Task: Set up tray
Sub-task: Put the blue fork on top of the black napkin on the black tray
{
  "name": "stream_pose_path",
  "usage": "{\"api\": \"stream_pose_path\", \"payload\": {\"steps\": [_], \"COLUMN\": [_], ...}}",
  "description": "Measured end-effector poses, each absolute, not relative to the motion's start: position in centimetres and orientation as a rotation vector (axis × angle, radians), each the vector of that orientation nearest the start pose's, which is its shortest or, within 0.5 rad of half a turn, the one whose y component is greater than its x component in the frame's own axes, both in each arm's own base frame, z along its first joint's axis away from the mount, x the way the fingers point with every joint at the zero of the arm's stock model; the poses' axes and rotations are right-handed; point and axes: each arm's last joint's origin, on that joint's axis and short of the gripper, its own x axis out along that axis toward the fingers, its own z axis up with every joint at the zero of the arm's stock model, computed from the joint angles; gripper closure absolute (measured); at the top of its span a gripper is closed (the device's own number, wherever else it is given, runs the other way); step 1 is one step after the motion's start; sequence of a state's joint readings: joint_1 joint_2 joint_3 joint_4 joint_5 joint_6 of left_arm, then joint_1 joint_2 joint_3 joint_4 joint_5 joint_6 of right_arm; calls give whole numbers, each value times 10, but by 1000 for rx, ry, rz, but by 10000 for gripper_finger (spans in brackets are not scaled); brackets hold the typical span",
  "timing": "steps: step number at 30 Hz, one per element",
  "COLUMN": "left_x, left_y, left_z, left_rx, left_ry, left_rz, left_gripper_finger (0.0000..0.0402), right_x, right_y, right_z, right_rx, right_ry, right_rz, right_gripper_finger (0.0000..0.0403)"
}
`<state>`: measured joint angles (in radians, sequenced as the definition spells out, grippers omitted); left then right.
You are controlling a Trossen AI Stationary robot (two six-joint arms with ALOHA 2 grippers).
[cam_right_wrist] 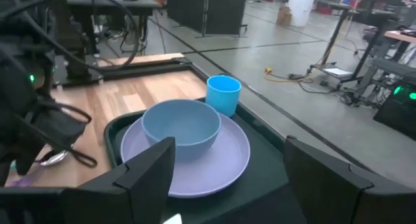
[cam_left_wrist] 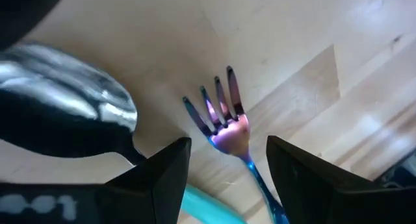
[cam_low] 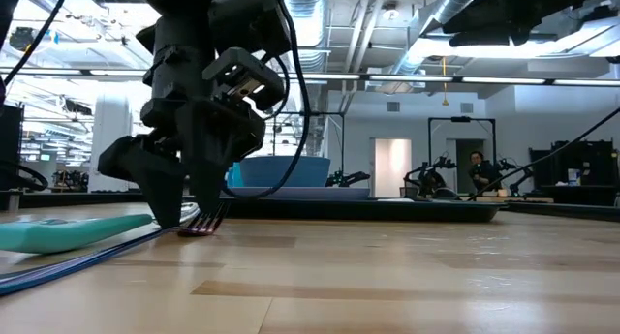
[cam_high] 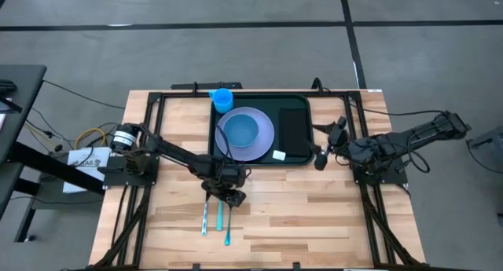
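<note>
A fork (cam_left_wrist: 227, 123) with purple-blue tines lies flat on the wooden table, beside a silver spoon (cam_left_wrist: 78, 104). My left gripper (cam_left_wrist: 229, 143) points steeply down over them, open, with one finger on each side of the fork's neck. The low view shows its fingers (cam_low: 174, 213) down near the tabletop by the fork's tines (cam_low: 203, 226). I see no touch. The dark tray (cam_high: 259, 164) sits toward the far edge and holds a lilac plate (cam_high: 263, 141), a blue bowl (cam_high: 240, 130), a blue cup (cam_high: 222, 98) and a black napkin (cam_high: 294, 130). My right gripper (cam_right_wrist: 227, 185) hovers open beside the tray's right end.
The teal and blue cutlery handles (cam_high: 220, 217) stretch toward the near edge from under my left gripper. A small white piece (cam_high: 278, 155) lies in the tray's near right part. Black frame rails (cam_high: 149, 122) run along the table's left, right and far sides.
</note>
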<state>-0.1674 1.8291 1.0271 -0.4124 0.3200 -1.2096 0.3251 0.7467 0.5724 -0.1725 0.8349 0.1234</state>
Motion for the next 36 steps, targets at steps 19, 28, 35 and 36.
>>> {"api": "stream_pose_path", "payload": {"steps": [19,28,35,36], "left_x": [321,322,324,324], "left_y": [-99,-113,-126,-129], "left_z": [134,140,144,144], "left_rx": [-1077,-1035,-1042,-1050], "left_ry": [1175,1144,1114,1113], "left_rz": [573,576,535,530], "left_gripper_finger": [222,248,232,229], "right_x": [156,156,156,157], "right_y": [34,34,34,34], "right_z": [265,265,265,265], "right_rx": [-104,-96,-88,-84], "right_ry": [314,307,306,306], "right_rz": [-477,-476,-473,-467], "right_gripper_finger": [128,128,128,128]}}
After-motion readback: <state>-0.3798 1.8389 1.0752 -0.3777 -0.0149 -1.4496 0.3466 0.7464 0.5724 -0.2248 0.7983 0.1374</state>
